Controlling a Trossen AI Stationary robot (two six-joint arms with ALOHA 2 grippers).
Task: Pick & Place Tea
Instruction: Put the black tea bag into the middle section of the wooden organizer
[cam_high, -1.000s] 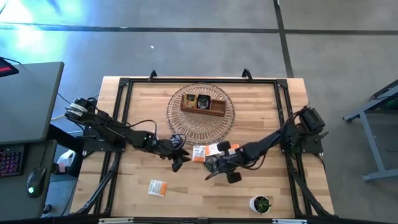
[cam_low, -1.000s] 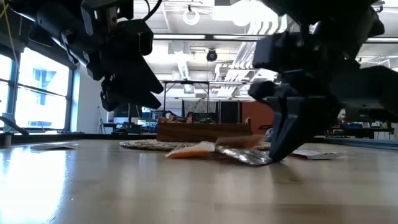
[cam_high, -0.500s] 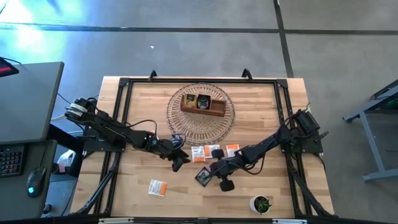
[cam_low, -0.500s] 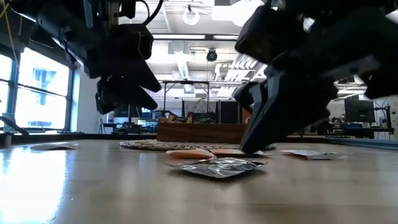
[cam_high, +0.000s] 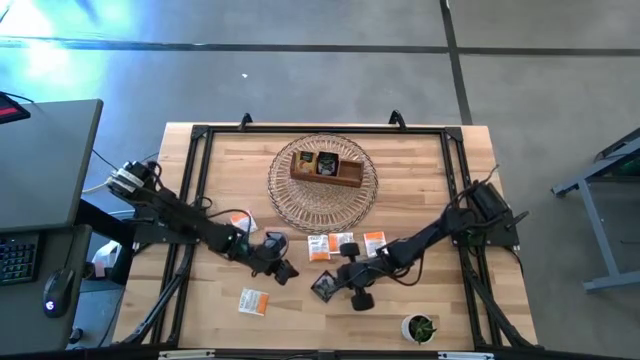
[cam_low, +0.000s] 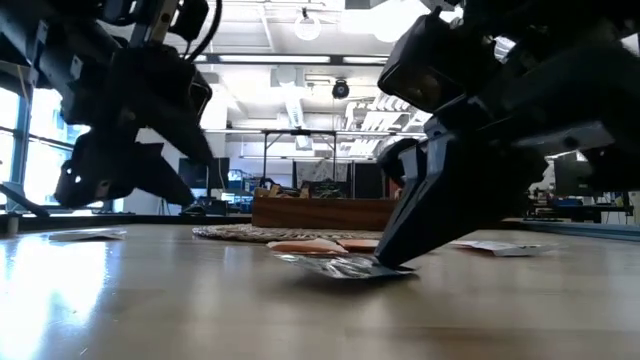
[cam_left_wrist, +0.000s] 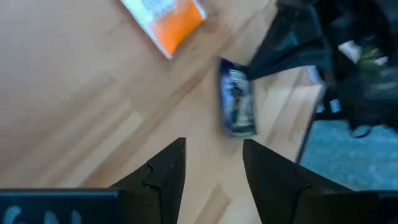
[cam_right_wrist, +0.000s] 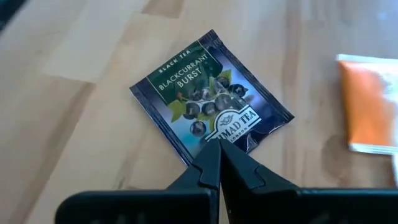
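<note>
A black tea sachet (cam_right_wrist: 208, 102) lies flat on the wooden table (cam_high: 450, 310), near the middle. My right gripper (cam_right_wrist: 219, 148) is shut, with its tips on the sachet's edge. My left gripper (cam_left_wrist: 213, 152) is open and hovers over bare wood just to the left, pointing at the same sachet (cam_left_wrist: 238, 102). Three white-and-orange sachets (cam_high: 318, 246) lie in a row just beyond it. One more (cam_high: 255, 301) lies near the front left, and another (cam_high: 240, 222) beside my left arm. The brown tray (cam_high: 327, 168) stands on a round woven mat (cam_high: 300, 205). My right gripper touches the black sachet with its shut fingertips (cam_right_wrist: 211, 163) at the edge nearest to them (cam_right_wrist: 198, 150). The fingers slant down from the table's right side. The sachet lies flat on the wood (cam_low: 345, 266). Whether the edge is pinched or only pressed on, I cannot tell.
A small green plant in a white pot (cam_high: 420, 327) stands at the front right, close to my right arm. A black metal frame (cam_high: 200, 135) runs round the table. Bare wood shows along the front edge between the loose sachet and the plant.
My right gripper has come down and moved toward the table's near edge. The black sachet has slid out of the row of sachets with it and now lies flat. My left gripper has rolled and moved toward the near edge, uncovering a white-and-orange sachet beside its arm.
</note>
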